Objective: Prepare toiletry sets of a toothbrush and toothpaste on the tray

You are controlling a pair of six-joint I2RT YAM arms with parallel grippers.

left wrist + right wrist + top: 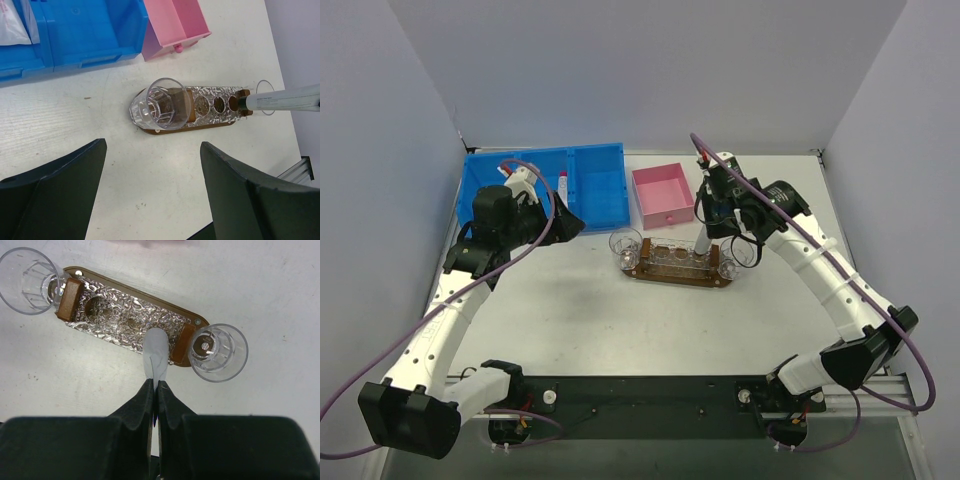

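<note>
Holding a toothpaste tube [156,352] upright over the right part of the tray [68,292].

The right tool [155,387] is clenched on one end of the white tube. The tube's other end points down at the tray's silvery embossed bed, just left of the brown block at its right end; whether it touches the bed cannot be told. The dark wooden tray lies on the desk [570,300], just near of the pink box [663,193]. A clear cup stands at each of its ends: the left cup [625,243] and the right cup [730,262]. The left tool [152,145] hangs released, its fingers [60,185] wide apart, by the near edge of the blue bin [545,185], left of the tray.
</note>
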